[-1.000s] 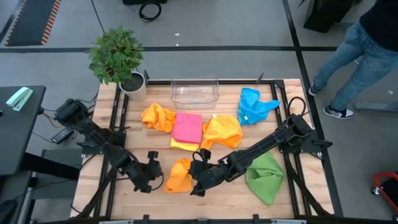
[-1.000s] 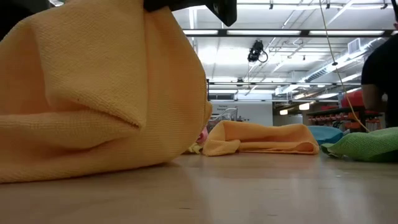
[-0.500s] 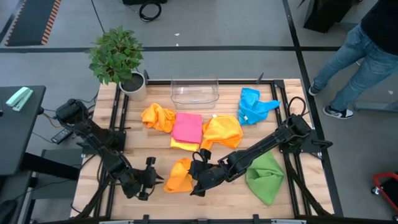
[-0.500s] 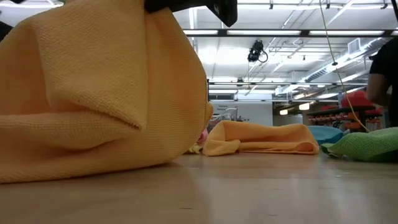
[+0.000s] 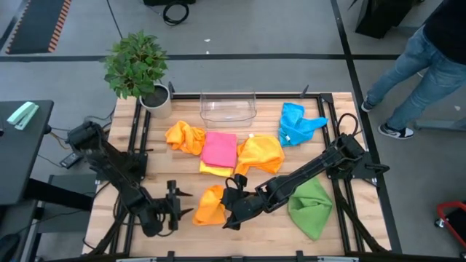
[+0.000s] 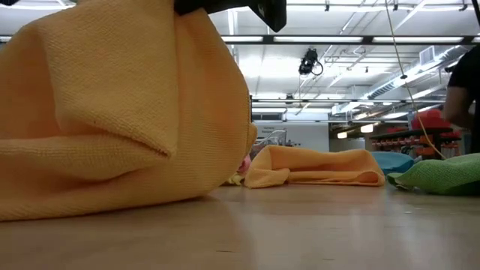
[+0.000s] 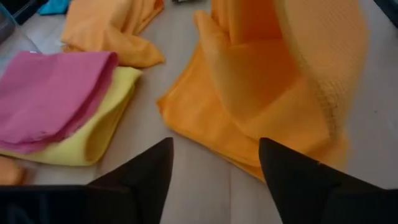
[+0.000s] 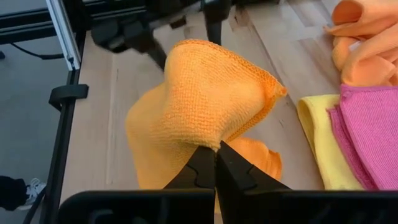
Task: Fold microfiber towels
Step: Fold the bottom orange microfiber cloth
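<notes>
**Right claw pinching the orange towel, left claw let go**

I see my right claw clamped shut on a bunched fold of the orange towel near the table's front edge, left of centre; my left claw stands beside it with fingers spread wide, touching nothing; a second ago that claw was nearly shut, and it has since risen slightly; the towel is lifted into a crumpled peak, so I cannot tell its long axis.
</notes>
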`<action>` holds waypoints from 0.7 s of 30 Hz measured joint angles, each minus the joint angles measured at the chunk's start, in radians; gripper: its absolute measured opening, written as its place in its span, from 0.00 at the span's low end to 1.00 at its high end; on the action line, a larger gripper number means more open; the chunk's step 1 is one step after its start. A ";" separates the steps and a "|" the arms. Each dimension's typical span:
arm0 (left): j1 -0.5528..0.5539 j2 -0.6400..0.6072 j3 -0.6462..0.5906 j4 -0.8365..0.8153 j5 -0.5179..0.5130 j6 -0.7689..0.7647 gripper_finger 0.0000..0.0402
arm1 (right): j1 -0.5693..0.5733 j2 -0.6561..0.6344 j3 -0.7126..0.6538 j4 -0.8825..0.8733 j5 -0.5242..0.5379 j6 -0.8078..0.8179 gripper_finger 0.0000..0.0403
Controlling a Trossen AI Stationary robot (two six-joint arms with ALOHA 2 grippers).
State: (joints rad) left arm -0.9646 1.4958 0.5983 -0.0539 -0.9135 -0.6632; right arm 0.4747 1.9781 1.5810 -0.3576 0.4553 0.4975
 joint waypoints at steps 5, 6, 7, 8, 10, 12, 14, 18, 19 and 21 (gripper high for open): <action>-0.001 0.082 0.000 0.054 0.009 0.004 0.67 | 0.000 0.000 0.000 0.001 0.000 0.000 0.01; -0.003 0.088 0.000 0.061 0.024 0.006 0.67 | 0.000 0.000 0.000 0.001 -0.001 0.000 0.01; -0.004 0.090 -0.001 0.070 0.043 0.018 0.67 | 0.000 0.000 0.000 0.001 -0.005 0.000 0.01; -0.004 0.090 -0.001 0.086 0.070 0.045 0.67 | 0.000 0.000 0.000 0.001 -0.009 0.000 0.01; -0.005 0.088 -0.001 0.119 0.140 0.105 0.65 | 0.002 0.000 0.000 0.001 -0.012 -0.003 0.01; -0.004 0.087 -0.001 0.150 0.188 0.147 0.63 | 0.006 0.000 0.000 0.001 -0.013 -0.009 0.01; 0.013 0.093 0.000 0.169 0.215 0.150 0.62 | 0.009 0.000 0.000 0.000 -0.016 -0.011 0.01; 0.056 0.108 0.000 0.224 0.295 0.153 0.61 | 0.015 0.000 0.000 0.000 -0.016 -0.011 0.01; 0.063 0.115 0.000 0.249 0.306 0.163 0.61 | 0.017 0.000 0.000 0.000 -0.015 -0.011 0.01; 0.073 0.124 0.000 0.283 0.317 0.183 0.61 | 0.020 0.000 0.000 0.000 -0.016 -0.011 0.01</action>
State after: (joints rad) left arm -0.8914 1.6198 0.5980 0.2289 -0.5968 -0.4801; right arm 0.4952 1.9781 1.5806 -0.3573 0.4397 0.4866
